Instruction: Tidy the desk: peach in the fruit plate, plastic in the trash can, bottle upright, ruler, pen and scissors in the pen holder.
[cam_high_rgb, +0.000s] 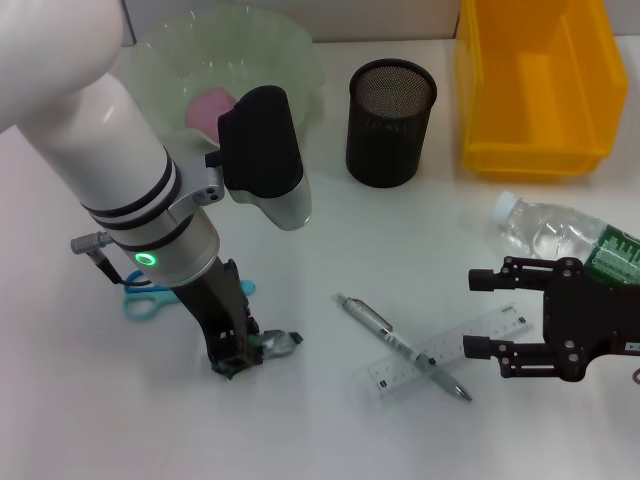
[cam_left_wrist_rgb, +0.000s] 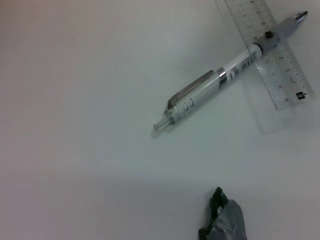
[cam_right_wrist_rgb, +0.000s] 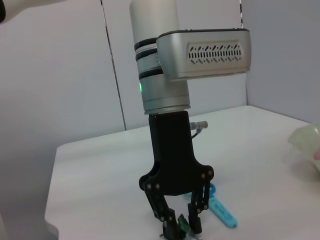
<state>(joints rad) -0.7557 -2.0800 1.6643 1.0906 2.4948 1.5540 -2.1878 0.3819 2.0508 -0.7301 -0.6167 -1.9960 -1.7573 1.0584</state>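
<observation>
My left gripper (cam_high_rgb: 236, 352) stands fingertips down on the table at the front left, closing on the crumpled grey-green plastic (cam_high_rgb: 277, 344) (cam_left_wrist_rgb: 226, 223) (cam_right_wrist_rgb: 180, 224). Behind its arm lie the blue scissors (cam_high_rgb: 143, 302) (cam_right_wrist_rgb: 220, 212). The white pen (cam_high_rgb: 401, 346) (cam_left_wrist_rgb: 224, 80) lies across the clear ruler (cam_high_rgb: 452, 351) (cam_left_wrist_rgb: 272, 57) at front centre. My right gripper (cam_high_rgb: 481, 314) hovers open just right of the ruler's end. The clear bottle (cam_high_rgb: 562, 233) lies on its side behind it. A pink peach (cam_high_rgb: 210, 107) rests in the pale green fruit plate (cam_high_rgb: 290, 50). The black mesh pen holder (cam_high_rgb: 390, 122) stands at back centre.
A yellow bin (cam_high_rgb: 535, 85) stands at the back right, beside the pen holder. My left arm's white forearm crosses the left side of the head view and hides part of the fruit plate and the scissors.
</observation>
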